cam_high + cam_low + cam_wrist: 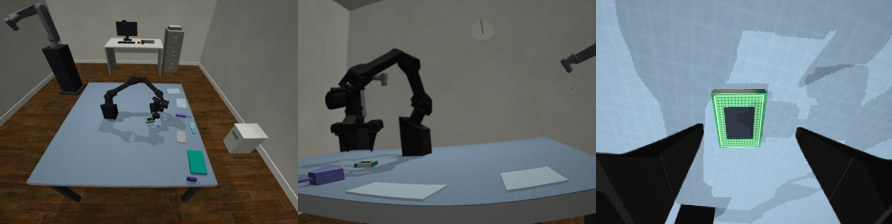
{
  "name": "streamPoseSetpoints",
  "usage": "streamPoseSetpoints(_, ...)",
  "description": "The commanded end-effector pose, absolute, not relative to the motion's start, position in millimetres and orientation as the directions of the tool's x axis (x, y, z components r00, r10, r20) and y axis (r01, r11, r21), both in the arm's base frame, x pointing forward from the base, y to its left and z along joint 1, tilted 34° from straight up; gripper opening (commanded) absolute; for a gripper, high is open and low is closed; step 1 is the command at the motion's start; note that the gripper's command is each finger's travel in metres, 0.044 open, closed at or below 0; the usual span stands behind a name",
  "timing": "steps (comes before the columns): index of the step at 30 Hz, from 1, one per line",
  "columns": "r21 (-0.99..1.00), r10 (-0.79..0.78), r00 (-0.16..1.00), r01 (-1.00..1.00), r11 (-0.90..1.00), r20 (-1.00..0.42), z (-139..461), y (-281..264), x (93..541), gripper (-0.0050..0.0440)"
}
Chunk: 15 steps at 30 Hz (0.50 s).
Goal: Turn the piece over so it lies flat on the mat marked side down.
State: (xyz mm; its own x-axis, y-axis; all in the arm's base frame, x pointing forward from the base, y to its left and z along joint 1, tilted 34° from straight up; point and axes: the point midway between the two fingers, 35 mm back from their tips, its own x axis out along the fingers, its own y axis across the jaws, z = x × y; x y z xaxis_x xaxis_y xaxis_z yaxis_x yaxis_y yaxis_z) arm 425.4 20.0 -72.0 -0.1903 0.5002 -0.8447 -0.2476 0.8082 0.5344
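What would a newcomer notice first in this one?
The black arm arching over the blue mat, its open gripper hanging just above a small green-rimmed piece. The piece lies flat near the middle of the mat, dark panel up, framed between the two fingers in the wrist view and touched by neither. Flat pads and a teal slab line the mat's right edge.

A matte black arm [131,83] of boxy links on a black block base [109,111].
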Motion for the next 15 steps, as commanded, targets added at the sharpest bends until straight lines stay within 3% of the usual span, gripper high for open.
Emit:
streamPoseSetpoints(1,0.532,0.497,-0.192,-0.244,0.811,-0.846,-81.0,25.4,424.7,0.0440)
streamPoseSetpoints(15,0.541,0.507,-0.191,-0.246,0.804,-0.841,-110.9,43.7,425.0,0.0440)
